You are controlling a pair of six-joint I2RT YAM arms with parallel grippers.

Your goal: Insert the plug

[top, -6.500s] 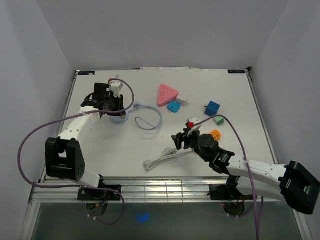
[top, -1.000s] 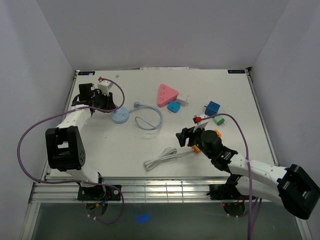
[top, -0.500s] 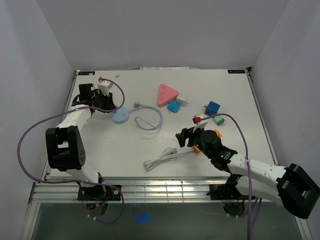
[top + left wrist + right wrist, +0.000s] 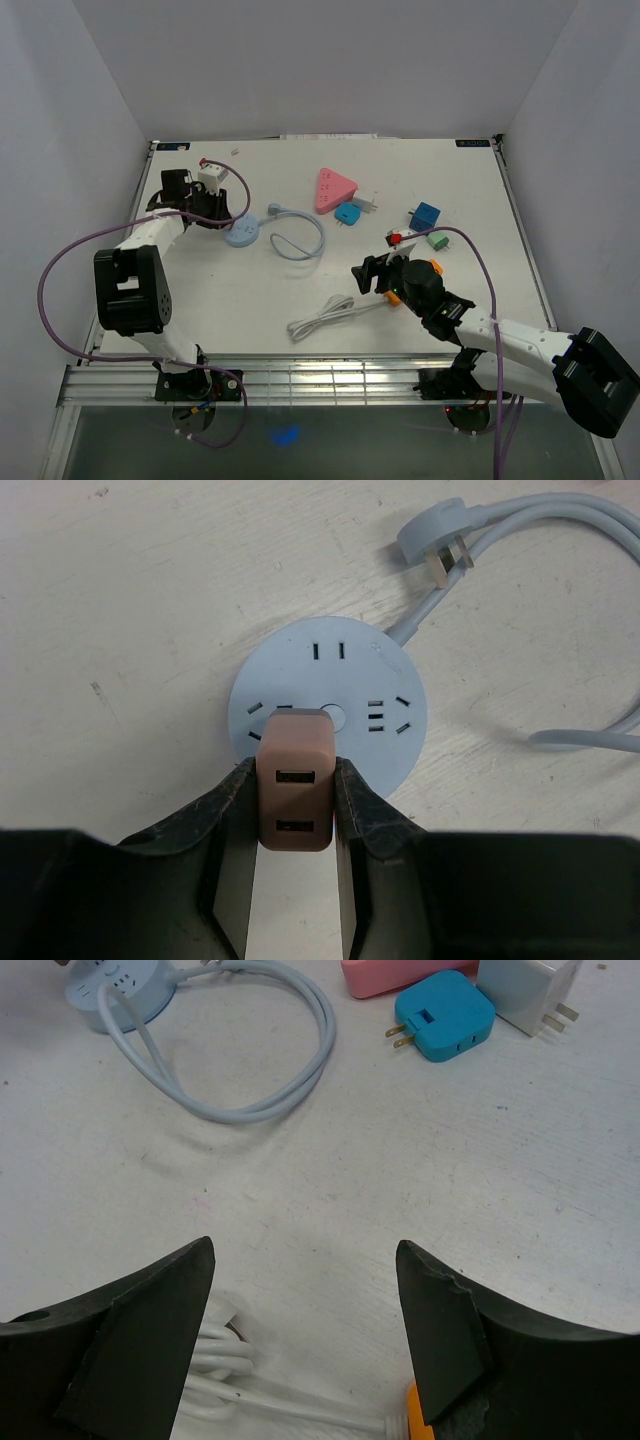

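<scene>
The left gripper point(image 4: 294, 785) clamps a smooth, rounded tan plug point(image 4: 293, 755) with two USB slots. The plug sits over the rim of the flat, round pale-blue socket disc point(image 4: 345, 685) near the scuffed white counter's point(image 4: 470, 190) rear-left corner. The right gripper point(image 4: 305, 1250) gapes wide above the counter.

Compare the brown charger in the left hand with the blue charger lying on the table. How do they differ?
The brown charger is clamped in the left hand at the round socket; the blue charger lies free on the table beside the pink power strip. The brown charger shows two USB ports, the blue charger two metal pins. Both are boxes with rounded corners.
</scene>
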